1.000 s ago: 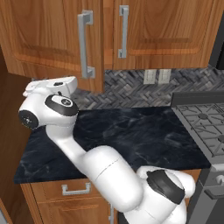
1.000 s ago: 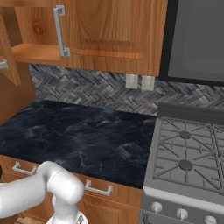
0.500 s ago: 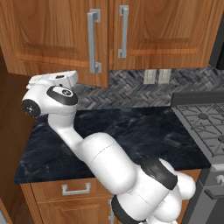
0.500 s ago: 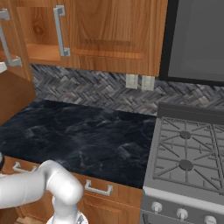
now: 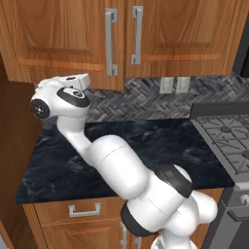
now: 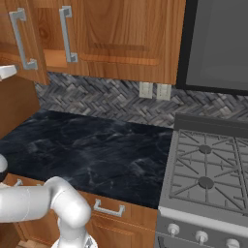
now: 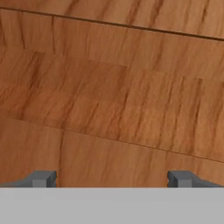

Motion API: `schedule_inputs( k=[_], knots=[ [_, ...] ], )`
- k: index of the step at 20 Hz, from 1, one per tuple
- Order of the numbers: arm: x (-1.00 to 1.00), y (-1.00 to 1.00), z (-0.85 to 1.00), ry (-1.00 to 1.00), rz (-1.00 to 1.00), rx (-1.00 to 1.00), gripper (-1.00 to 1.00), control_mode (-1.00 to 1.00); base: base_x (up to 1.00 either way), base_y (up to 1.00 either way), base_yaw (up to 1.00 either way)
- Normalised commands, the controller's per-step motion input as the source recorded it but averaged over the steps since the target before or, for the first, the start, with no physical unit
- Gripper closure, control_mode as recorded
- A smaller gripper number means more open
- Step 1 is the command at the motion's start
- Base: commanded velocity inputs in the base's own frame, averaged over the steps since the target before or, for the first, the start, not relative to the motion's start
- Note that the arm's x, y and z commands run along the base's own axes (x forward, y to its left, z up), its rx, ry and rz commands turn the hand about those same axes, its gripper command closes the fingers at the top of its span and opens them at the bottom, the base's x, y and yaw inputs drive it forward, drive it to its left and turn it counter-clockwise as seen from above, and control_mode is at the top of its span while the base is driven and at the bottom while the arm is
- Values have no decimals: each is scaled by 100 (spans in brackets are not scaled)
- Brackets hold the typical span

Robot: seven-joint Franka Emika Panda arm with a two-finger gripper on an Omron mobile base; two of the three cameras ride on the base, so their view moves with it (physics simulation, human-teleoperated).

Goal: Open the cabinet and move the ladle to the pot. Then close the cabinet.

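The cabinet (image 5: 63,39) of reddish-brown wood hangs above the counter. Its left door (image 6: 34,43) stands a little ajar, its lower edge hanging forward of the right door (image 5: 189,34). Each door carries a long silver handle (image 5: 111,43). My white hand (image 5: 72,81) is raised just under the left door's lower corner. In the hand view my gripper (image 7: 111,179) is open, its fingertips (image 7: 43,178) wide apart, facing a wood panel (image 7: 113,100) close up with nothing between them. The ladle and the pot are out of view.
A black marble counter (image 6: 92,150) runs below the cabinet, with drawers (image 5: 85,210) beneath. A gas stove (image 6: 206,164) stands to its right under a dark microwave (image 6: 218,43). A wooden side panel (image 5: 14,146) closes the left end. Two outlets (image 6: 154,90) sit on the herringbone backsplash.
The left cabinet door has swung from partly open to nearly shut, its handle moving right toward the other one. My hand and forearm followed it to the right.
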Motion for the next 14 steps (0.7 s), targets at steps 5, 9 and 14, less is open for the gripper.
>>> schedule_inputs(
  k=[5,9,14],
  knots=[
    [38,-16,0,7,0,0,-100,-100,0,0,0],
    [39,-18,0,5,0,0,-100,-100,0,0,0],
    [40,-13,0,5,0,0,-100,-100,0,0,0]
  ],
)
